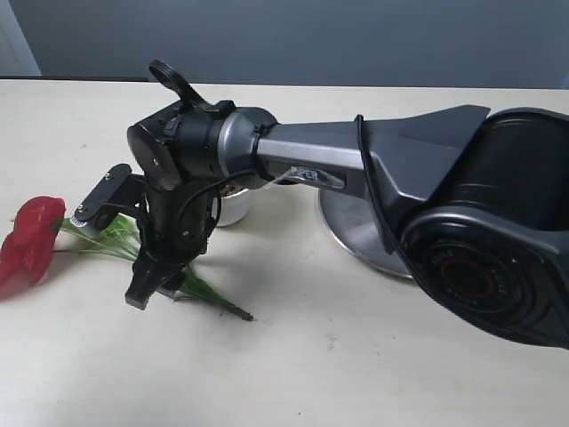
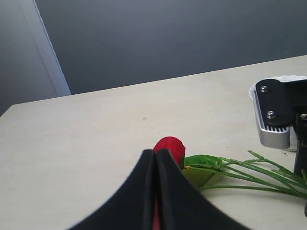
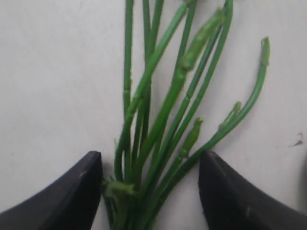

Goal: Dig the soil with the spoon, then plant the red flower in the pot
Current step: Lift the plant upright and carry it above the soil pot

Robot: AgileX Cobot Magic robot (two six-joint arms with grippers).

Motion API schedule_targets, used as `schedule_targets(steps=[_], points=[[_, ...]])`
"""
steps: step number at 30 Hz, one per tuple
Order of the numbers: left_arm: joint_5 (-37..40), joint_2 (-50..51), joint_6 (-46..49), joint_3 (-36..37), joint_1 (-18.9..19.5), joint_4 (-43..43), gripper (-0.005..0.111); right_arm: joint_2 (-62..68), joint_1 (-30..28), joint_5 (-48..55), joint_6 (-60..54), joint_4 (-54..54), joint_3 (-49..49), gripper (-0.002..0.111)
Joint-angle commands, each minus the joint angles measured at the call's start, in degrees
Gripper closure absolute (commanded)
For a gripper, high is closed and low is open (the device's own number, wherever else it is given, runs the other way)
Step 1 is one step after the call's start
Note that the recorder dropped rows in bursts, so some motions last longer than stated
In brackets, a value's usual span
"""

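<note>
Red and glossy, the red flower [image 1: 31, 238] lies flat on the pale table [image 1: 356, 356] in the exterior view, its bloom far out to the side of the pot [image 1: 233, 206] and its green stems running back toward it. The right gripper [image 1: 156, 286] has reached across the middle and points down over those stems, just in front of the pot. The pot is mostly hidden behind the arm, with only part of its white wall showing. The steel plate [image 1: 351, 233] sits beside the pot, partly covered by the arm.

In the left wrist view, the left gripper [image 2: 156, 154] has its jaws pressed together with nothing between them. The red flower's bloom [image 2: 171, 146] peeks out just beyond the tips, and its stems trail off toward the other arm's camera block [image 2: 274, 117].

In the right wrist view, the right gripper [image 3: 149, 165] has its jaws apart, one on each side of the stem bundle [image 3: 158, 129], which lies on the table. I cannot tell whether either finger touches the stems.
</note>
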Motion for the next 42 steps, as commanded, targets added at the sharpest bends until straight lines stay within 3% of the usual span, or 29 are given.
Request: schedule_targets(steps=[1, 4, 5, 7, 13, 20, 27, 35, 42], points=[[-0.49, -0.42, -0.08, 0.11, 0.22, -0.06, 0.106, 0.64, -0.09, 0.84, -0.06, 0.25, 0.1, 0.073], [-0.49, -0.42, -0.08, 0.11, 0.22, -0.06, 0.106, 0.64, -0.09, 0.84, -0.06, 0.25, 0.1, 0.092], [-0.49, -0.42, -0.08, 0.11, 0.22, -0.06, 0.106, 0.64, -0.09, 0.73, -0.17, 0.25, 0.1, 0.103], [-0.38, -0.42, -0.08, 0.11, 0.22, -0.06, 0.106, 0.64, -0.09, 0.49, -0.17, 0.41, 0.1, 0.109], [-0.38, -0.42, -0.08, 0.11, 0.22, -0.06, 0.106, -3.85, -0.09, -2.32, -0.02, 5.79, 0.1, 0.109], [-0.38, -0.42, -0.08, 0.11, 0.22, -0.06, 0.106, -14.57, -2.27, -21.11, 6.45, 7.97, 0.1, 0.109], [-0.38, -0.42, -0.08, 0.11, 0.22, -0.06, 0.106, -15.39, -4.78, -36.64, 10.67, 7.97, 1.23, 0.109], [-0.38, -0.42, -0.08, 0.11, 0.22, -0.06, 0.106, -19.91, -4.56, -73.83, 10.77, 11.28, 19.11, 0.109], [-0.47, -0.42, -0.08, 0.11, 0.22, -0.06, 0.106, -24.62, -4.67, -90.19, 10.47, 14.0, 33.03, 0.109]])
